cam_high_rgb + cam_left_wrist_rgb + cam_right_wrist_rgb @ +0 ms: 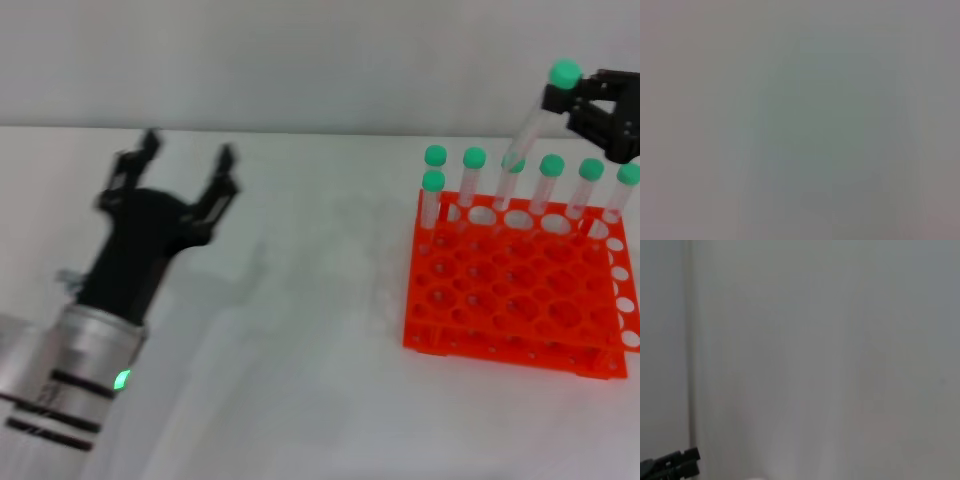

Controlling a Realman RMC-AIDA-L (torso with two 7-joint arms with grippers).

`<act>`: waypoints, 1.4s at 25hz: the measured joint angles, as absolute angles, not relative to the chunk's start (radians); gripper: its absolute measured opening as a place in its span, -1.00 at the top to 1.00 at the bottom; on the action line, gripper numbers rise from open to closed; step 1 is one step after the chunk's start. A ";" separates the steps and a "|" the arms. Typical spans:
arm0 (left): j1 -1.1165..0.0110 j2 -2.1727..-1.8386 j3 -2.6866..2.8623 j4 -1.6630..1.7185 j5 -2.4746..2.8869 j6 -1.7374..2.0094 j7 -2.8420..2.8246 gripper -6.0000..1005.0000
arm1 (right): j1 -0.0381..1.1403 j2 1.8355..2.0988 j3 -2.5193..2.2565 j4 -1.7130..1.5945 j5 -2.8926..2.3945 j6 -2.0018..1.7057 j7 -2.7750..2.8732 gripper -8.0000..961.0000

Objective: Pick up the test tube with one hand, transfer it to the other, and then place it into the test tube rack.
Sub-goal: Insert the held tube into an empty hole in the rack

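White table [300, 380] — right pincer [590, 105] grips test tube [530, 125]

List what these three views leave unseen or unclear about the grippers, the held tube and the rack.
- Right gripper: head view's edge cuts off its arm.
- Test tube: tilted over the test tube rack; its lower end blends into the standing tubes, so its target hole is unclear.
- Left gripper: open, empty.
- Left wrist view: blank grey.
- Right wrist view: only a black corner piece, unidentifiable.
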State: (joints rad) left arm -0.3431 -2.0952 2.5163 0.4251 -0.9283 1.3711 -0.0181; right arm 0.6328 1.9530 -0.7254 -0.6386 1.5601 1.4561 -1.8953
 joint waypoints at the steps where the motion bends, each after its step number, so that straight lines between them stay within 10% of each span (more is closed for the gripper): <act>1: -0.325 -2.095 2.497 0.411 -0.928 1.380 -0.018 -0.62 | 0.637 1.961 -0.732 -0.643 1.551 1.452 -1.896 0.56; 35: -0.313 -2.092 2.462 0.279 -1.005 1.382 -0.026 -0.66 | 0.659 2.017 -0.986 -0.623 1.536 1.157 -1.901 0.56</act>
State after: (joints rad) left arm -0.3134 -2.0916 2.4619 0.2791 -1.0048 1.3820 -0.0260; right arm 0.6588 2.0174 -0.9860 -0.6232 1.5356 1.1574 -1.9009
